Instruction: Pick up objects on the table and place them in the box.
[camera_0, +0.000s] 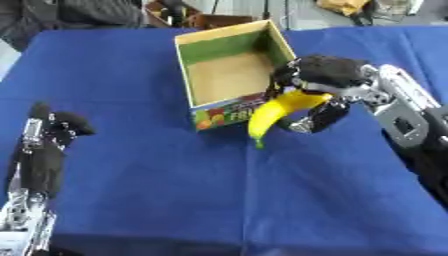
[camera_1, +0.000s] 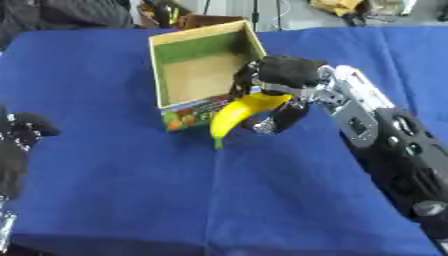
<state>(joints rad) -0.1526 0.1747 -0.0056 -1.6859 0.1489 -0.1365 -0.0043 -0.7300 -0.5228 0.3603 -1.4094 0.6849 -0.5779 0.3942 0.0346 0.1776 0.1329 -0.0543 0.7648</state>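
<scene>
Yellow banana (camera_0: 278, 112) in right hand (camera_0: 322, 75), at box (camera_0: 229, 102) front corner.

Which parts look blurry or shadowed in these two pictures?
Left eye view: soft all over, the box label only partly readable; the banana in the right hand casts a faint shadow on the cloth. Right eye view: equally soft, even light, no glare; the left hand is cropped at the edge.

I see a big blue cloth (camera_0: 219, 200) spread over the whole table. It has soft folds in it. Past the far edge there is a dark striped thing (camera_0: 79, 12) at the left, something brown (camera_0: 214, 20) in the middle, and something yellow (camera_0: 343, 5) at the right.
</scene>
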